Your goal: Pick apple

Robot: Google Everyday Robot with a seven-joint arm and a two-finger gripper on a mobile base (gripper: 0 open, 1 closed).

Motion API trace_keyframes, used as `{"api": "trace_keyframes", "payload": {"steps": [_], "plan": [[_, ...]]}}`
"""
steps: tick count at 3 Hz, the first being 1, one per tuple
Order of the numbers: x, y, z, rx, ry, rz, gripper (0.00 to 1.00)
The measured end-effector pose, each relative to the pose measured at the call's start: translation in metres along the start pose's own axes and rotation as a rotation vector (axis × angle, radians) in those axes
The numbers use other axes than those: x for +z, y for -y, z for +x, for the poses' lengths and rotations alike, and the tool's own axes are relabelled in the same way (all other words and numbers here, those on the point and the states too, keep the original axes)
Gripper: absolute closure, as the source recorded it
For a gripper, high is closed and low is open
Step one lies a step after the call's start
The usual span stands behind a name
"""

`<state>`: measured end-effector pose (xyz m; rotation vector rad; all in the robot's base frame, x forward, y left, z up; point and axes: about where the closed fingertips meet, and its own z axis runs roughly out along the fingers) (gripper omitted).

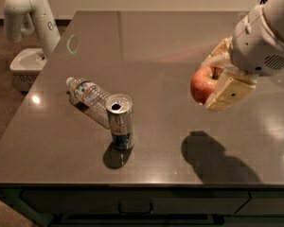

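The apple point(202, 85) is round and red with yellowish patches. It hangs in the air at the right, well above the dark table point(156, 46), and its shadow lies on the table below it. My gripper point(217, 79) is shut on the apple, with one cream finger point(228, 94) in front of it and the other behind it. The white arm reaches in from the upper right.
An open drink can point(120, 122) stands upright near the table's front edge. A clear water bottle point(89, 95) lies on its side just behind and left of the can. Another white robot arm on a base point(30, 18) stands off the table's left side.
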<state>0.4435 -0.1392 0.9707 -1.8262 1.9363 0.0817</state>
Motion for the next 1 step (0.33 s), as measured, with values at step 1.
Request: {"api": "trace_keyframes", "payload": {"steps": [1], "plan": [[-0.0003,0.0001,-0.0002,0.0,0.0,0.001,1.0]]}}
